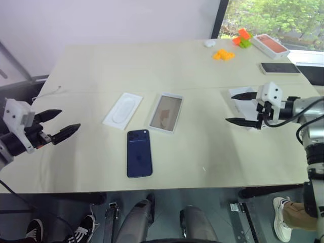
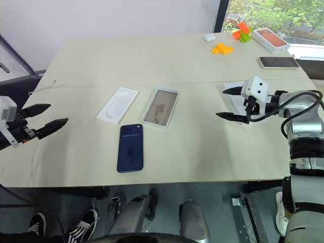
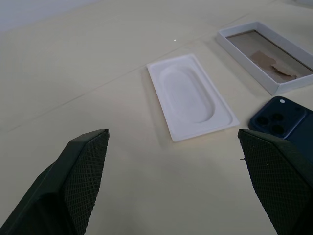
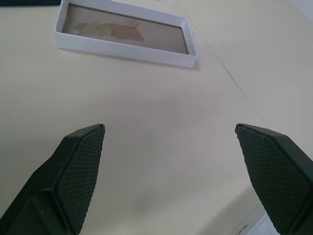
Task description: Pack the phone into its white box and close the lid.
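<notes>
The phone [image 1: 139, 153] lies flat on the table [image 1: 202, 147], back side up, with its camera cluster at the far end. It is near the front edge, about in the middle. Just behind it and a little to the right lies the box [image 1: 166, 112], open, with a brownish bottom and some torn paper inside. To the left of the box, close but apart from it, lies a flat white insert [image 1: 123, 110] with an oval recess. The phone does not touch the box or the insert.

The left gripper [image 1: 57, 125] hovers over the left edge of the table, fingers spread wide and holding nothing. It points toward the insert and the phone. The right gripper [image 1: 241, 108] hangs over the right side of the table, also wide open and empty, and points toward the box. Under and behind it lies a white piece, the lid [image 2: 234, 94], and the gripper hides most of it.

At the far right corner there are an orange-topped box [image 1: 271, 45], a black phone [image 1: 279, 68], some orange blocks [image 1: 223, 54], red and green blocks [image 1: 242, 38] and a small white object [image 1: 209, 43]. They are all well apart from the phone. Between the grippers and the phone nothing lies on the table
</notes>
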